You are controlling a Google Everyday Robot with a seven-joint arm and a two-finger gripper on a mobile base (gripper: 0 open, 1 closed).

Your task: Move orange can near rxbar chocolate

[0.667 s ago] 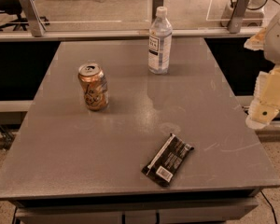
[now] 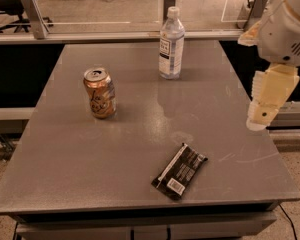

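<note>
The orange can (image 2: pixel 99 93) stands upright on the left half of the grey table (image 2: pixel 140 149), silver top and pull tab up. The rxbar chocolate (image 2: pixel 179 171), a flat black wrapper with a white stripe and barcode patch, lies near the table's front edge, right of centre. My gripper (image 2: pixel 266 101) hangs cream-coloured at the far right, above the table's right edge, far from the can and well above and right of the bar. Nothing shows in it.
A clear water bottle (image 2: pixel 171 44) stands upright at the back centre of the table. A glass partition with metal posts (image 2: pixel 32 14) runs behind the table. The floor drops away past the table's right and front edges.
The arm has shifted slightly left at the right side of the view. The can, bar and bottle have not moved.
</note>
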